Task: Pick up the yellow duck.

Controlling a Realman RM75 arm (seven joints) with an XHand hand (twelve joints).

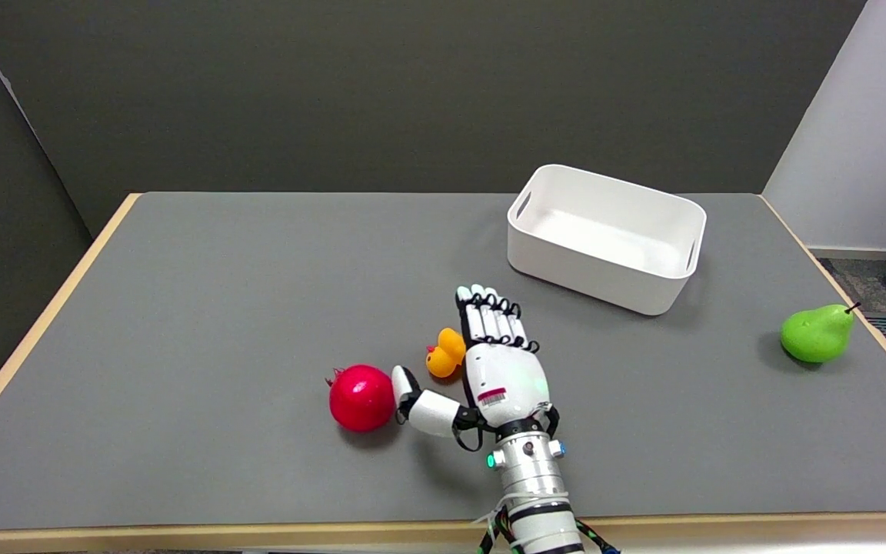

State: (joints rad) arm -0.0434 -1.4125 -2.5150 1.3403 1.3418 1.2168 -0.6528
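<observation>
Item: yellow duck [445, 353], on the grey tabletop [204, 308] between thumb and fingers of the right hand [489, 362], which is spread, empty, apparently framing a grasp; red pomegranate [361, 397] crowding the thumb; white bin [604, 235] and green pear [817, 333] well apart.

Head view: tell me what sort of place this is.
Probably a robot test bench in a lab or office: a grey-topped table boxed in by plain partition panels, set with toy props, a yellow duck and a white bin.
</observation>
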